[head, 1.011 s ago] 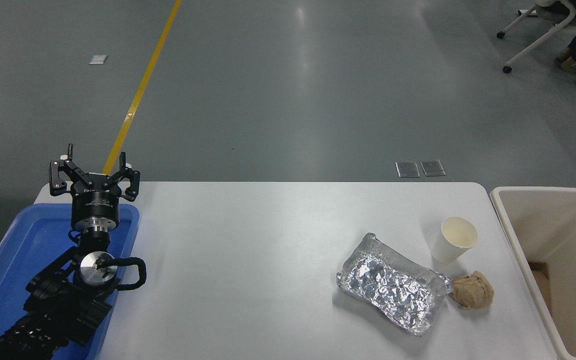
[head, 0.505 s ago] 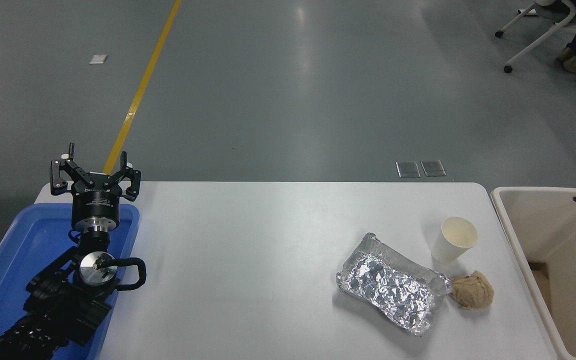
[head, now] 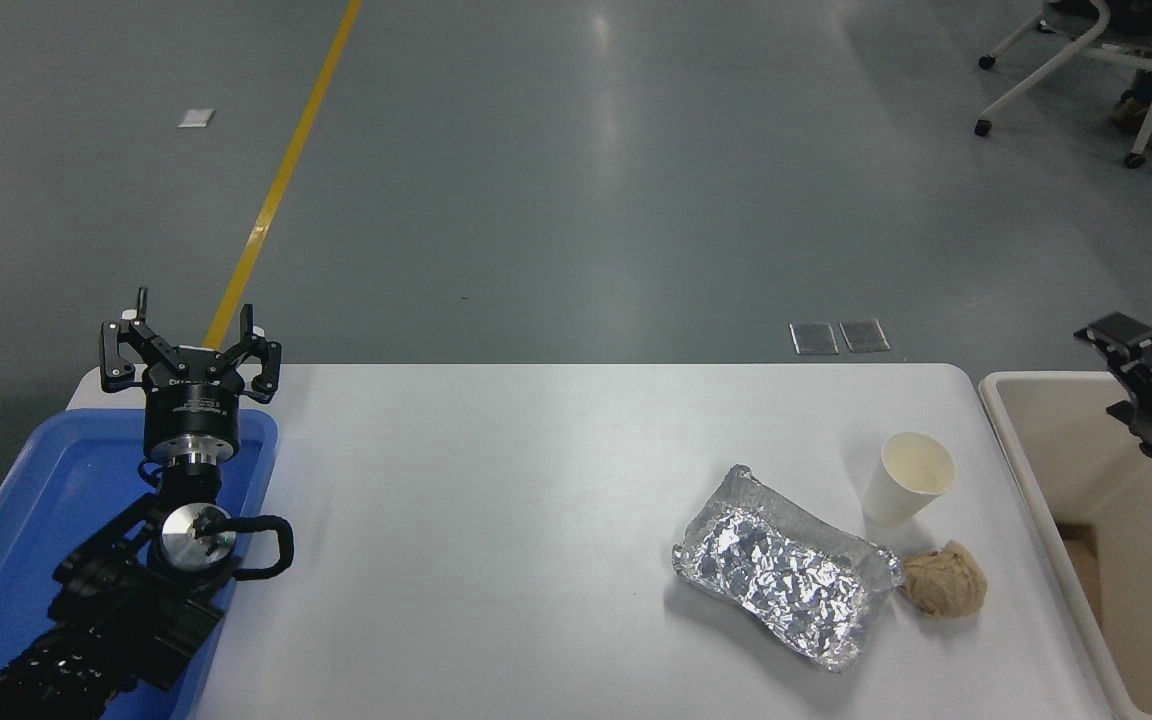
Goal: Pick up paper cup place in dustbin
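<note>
Nothing done: paper cup (head: pixel 908 478) upright on table (head: pixel 496 520), dustbin (head: pixel 1026 440) beside; right gripper (head: pixel 1131 350) fingers unclear, left gripper (head: pixel 190 345) fingers apart.

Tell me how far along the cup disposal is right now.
Nothing is done yet: the paper cup stands upright on the table, beside the foil bag and brown paper ball. In hand: the right tool is in view at the right edge above the dustbin, empty; its state is unclear. The left tool sits parked, open, over the blue tray. Left: reach, grasp, drop in bin.
</note>
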`<action>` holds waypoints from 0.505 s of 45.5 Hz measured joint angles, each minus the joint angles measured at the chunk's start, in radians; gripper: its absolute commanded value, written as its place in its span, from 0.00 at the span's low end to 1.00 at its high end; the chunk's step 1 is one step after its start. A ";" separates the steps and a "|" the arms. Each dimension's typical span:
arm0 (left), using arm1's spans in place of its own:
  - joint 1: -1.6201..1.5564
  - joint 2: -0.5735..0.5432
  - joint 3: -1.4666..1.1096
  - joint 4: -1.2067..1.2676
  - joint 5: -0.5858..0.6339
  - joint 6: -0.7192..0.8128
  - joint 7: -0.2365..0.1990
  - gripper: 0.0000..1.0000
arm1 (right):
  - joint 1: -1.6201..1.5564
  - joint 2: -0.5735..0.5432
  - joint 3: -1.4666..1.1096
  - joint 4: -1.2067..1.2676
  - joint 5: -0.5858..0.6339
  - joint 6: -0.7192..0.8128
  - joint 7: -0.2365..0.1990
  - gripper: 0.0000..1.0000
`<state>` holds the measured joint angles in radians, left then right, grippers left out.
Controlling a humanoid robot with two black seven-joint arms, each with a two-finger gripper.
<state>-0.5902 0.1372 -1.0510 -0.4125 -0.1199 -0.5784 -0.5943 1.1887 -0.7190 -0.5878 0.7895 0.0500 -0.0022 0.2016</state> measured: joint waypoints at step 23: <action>0.000 0.000 0.000 0.000 0.000 0.000 0.001 0.99 | 0.458 0.225 -0.512 0.310 -0.091 0.132 0.012 1.00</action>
<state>-0.5907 0.1376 -1.0508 -0.4127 -0.1197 -0.5783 -0.5934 1.6467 -0.4941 -1.0994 1.0999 -0.0409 0.1299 0.2133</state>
